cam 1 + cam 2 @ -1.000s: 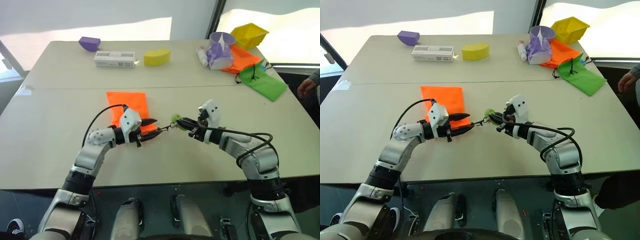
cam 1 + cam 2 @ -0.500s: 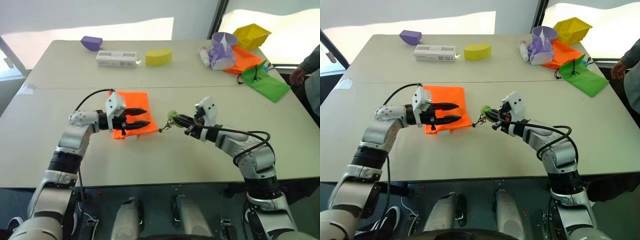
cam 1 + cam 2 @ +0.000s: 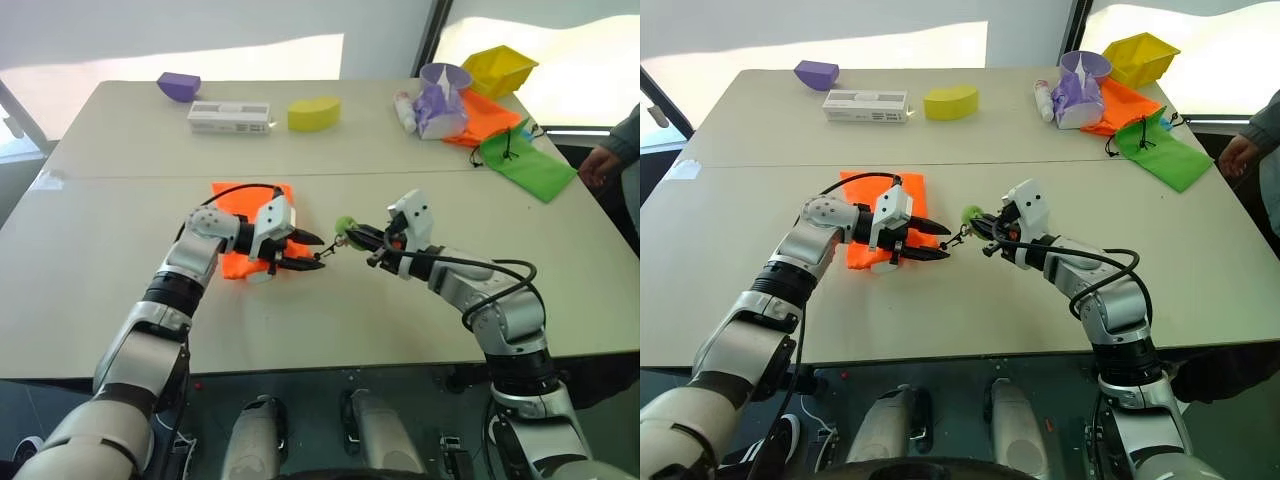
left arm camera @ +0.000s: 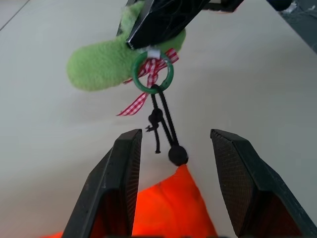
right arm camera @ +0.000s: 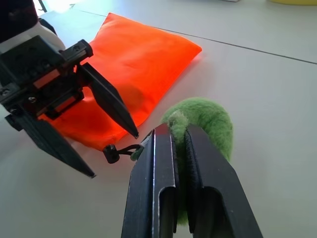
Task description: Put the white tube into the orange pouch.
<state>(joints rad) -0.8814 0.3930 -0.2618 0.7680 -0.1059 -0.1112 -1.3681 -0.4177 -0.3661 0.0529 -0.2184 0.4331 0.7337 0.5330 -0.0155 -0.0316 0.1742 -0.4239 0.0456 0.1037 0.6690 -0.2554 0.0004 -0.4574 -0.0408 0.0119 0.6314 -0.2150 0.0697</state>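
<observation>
Pouch being opened; tube in sight, not loaded yet.

White tube: at the far right of the table, beside the purple plastic. Pouch lies flat mid-table, its black cord (image 4: 163, 126) stretched to a green ring (image 4: 152, 75) with a fuzzy green charm (image 5: 205, 124). Right gripper (image 5: 179, 136) is clamped tight on that charm, holding the cord up just off the pouch corner. Left gripper (image 4: 173, 148) sits at the pouch mouth, fingers spread, straddling the cord bead, gripping nothing. Judgement: early stage. Left to do: widen mouth, fetch tube, insert.
</observation>
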